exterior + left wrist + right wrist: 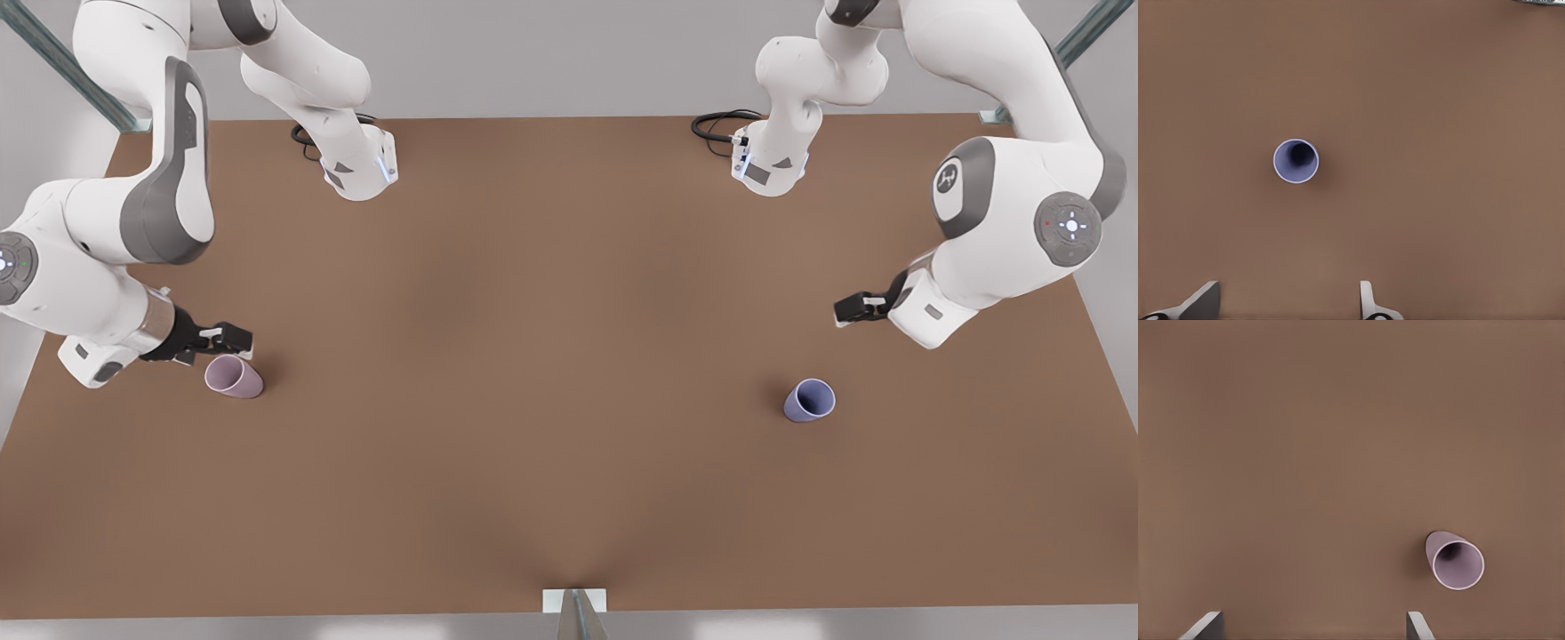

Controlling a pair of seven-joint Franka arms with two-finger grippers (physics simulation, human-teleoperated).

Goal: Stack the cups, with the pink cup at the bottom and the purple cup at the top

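Approach step, nothing held. Left tool [840, 311], fingers spread, high at 1 o'clock of purple cup [809, 400]. Right tool [233, 338], spread, just over pink cup [234, 376]. Next: descend and grip.

Front view looks down over the whole table [551, 356]; both wrist views face straight down at it.

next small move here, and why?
Probably lower the right gripper onto the pink cup just beside it. Its fingers are spread apart, both cups stand upright and far apart on the table, nothing is held, and the left gripper waits, open, off from the purple cup.
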